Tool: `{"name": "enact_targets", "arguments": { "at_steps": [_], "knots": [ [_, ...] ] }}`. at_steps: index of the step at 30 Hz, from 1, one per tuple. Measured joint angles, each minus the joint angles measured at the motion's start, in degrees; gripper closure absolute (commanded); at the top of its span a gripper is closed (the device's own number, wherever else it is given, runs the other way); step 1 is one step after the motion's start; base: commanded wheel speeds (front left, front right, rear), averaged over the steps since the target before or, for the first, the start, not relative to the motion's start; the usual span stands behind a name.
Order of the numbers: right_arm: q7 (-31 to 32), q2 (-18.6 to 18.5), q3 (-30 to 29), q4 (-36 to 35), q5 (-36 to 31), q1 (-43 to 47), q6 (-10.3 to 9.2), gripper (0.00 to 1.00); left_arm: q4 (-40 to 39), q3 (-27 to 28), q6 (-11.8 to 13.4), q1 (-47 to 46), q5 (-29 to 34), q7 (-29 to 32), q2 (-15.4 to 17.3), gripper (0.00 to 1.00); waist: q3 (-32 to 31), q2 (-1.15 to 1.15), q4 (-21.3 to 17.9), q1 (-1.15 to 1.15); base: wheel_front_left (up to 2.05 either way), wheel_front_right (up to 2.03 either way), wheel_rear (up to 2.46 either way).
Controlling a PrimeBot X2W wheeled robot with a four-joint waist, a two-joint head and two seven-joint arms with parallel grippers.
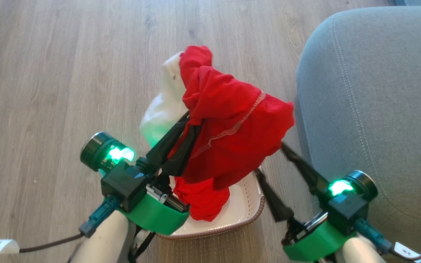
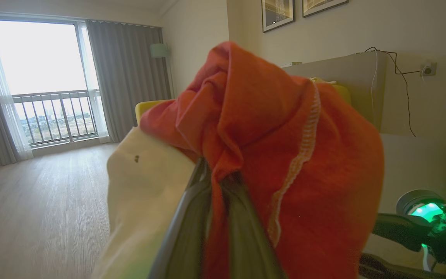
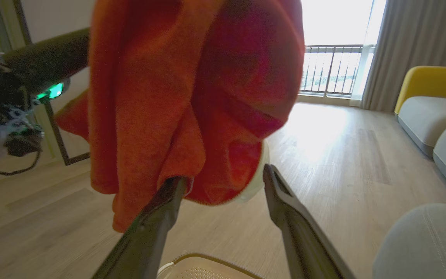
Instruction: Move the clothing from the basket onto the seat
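L gripper (image 2: 220,179) amid red clothing (image 2: 277,116)

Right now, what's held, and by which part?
Left gripper pinches the clothing by a bunched red fold beside its white panel. Right gripper is open, holding nothing.

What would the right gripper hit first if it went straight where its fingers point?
Probably the hanging red clothing: one fingertip seems to touch its lower edge, though depth is unclear.

the clothing (image 1: 232,120) is bright red and white, the basket (image 1: 245,204) cream with a brown rim, the seat (image 1: 378,109) grey-green.
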Motion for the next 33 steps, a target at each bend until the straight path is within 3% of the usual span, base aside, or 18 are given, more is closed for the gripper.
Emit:
{"name": "enact_targets", "arguments": {
  "at_steps": [6,17,22,33],
  "knots": [
    [0.0,-4.1,5.0,-3.9,1.2,-0.5,0.0,0.0,0.9,0.5,0.0,-0.7,0.0,0.0,0.3,1.0,0.3,0.0,-0.4,0.0,0.0,0.0,0.0],
    [0.0,-7.9,12.2,-5.8,1.7,-0.8,0.0,0.0,1.5,1.8,0.0,-1.2,0.2,0.0,0.5,1.0,0.4,0.0,-0.3,0.0,0.0,0.0,0.0],
    [0.0,-7.1,10.6,-6.0,1.2,-0.8,0.0,0.0,1.4,2.4,0.0,-1.4,0.2,0.0,0.6,1.0,0.3,0.0,-0.6,0.0,0.0,0.0,0.0],
    [0.0,-4.4,7.9,-4.9,0.1,-0.8,0.0,0.0,1.3,-3.3,0.0,-1.4,0.7,0.0,0.8,1.0,-0.6,0.0,0.1,0.0,0.0,0.0,0.0]
  ]
}}
